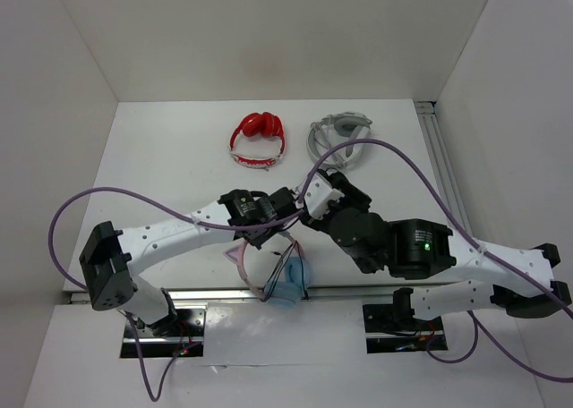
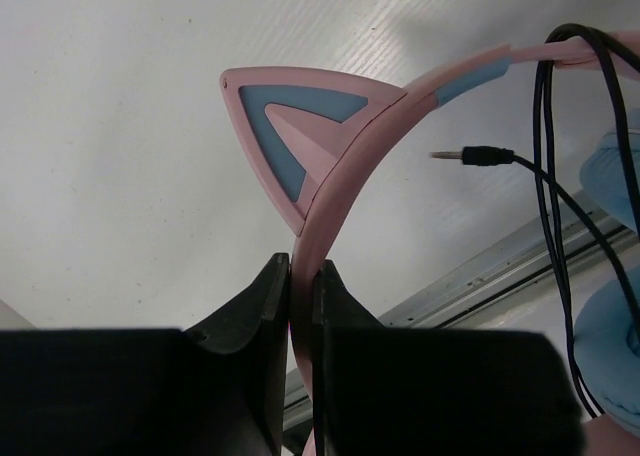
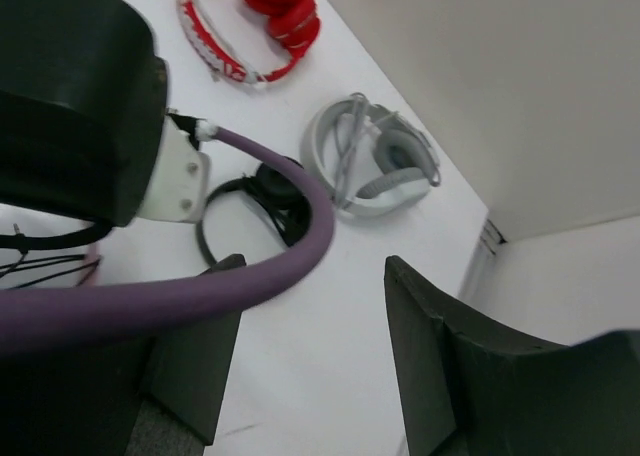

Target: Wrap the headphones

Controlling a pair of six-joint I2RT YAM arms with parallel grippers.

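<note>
The headphones (image 1: 291, 281) are held up over the table's near edge, light blue earcups (image 2: 612, 341) by the metal rail. My left gripper (image 2: 302, 266) is shut on the pink headband (image 2: 345, 191), just below a cat ear (image 2: 290, 136). In the top view the left gripper (image 1: 249, 238) sits over the headband's left side. The thin dark cable (image 2: 545, 126) hangs in loops over the headband, and its jack plug (image 2: 480, 156) sticks out free. My right gripper (image 3: 313, 266) is open and empty, above the table behind the headphones (image 1: 313, 191).
A red pair (image 1: 258, 138) and a grey pair (image 1: 338, 138) lie at the back of the table; both show in the right wrist view, red (image 3: 270, 16) and grey (image 3: 375, 161). A small black pair (image 3: 265, 191) lies near them. A purple arm cable (image 3: 250, 276) crosses the right gripper's view.
</note>
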